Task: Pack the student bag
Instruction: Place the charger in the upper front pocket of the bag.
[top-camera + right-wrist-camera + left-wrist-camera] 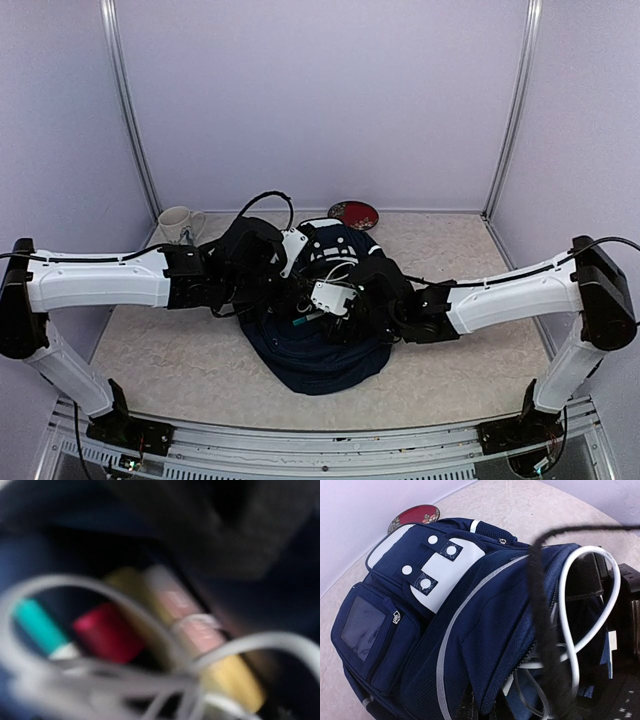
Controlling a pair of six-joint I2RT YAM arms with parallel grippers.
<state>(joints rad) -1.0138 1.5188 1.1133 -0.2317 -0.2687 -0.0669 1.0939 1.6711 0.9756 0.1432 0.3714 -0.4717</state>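
Left arm (100, 280): stretched level from the 9 o'clock edge toward the centre, with the wrist bent down at the backpack's (320, 355) 10 o'clock corner. Left jaws pressed together. Only their tips show in the left wrist view, at the backpack's cloth, so I cannot tell whether cloth is caught between them. A mug (178, 224) stands behind this forearm by the back wall.

Backpack: navy, slumped mid-surface (180, 345) between the two wrists, main mouth gaping. A red dish (353, 213) sits just behind it at 12 o'clock. In the left wrist view a white cable (590, 605) loops over the open mouth and a black cable (542, 630) crosses in front.

Right arm (510, 295): reaches in from 3 o'clock, wrist tipped into the open mouth. Right jaws are hidden under the wrist body from above and do not show in their own blurred view, so I cannot tell whether they are spread or closed. That view is smeared: a teal-tipped pen (37, 625), something red (107, 632) and a yellow-and-pink pack (200, 645) lie deep in the backpack.
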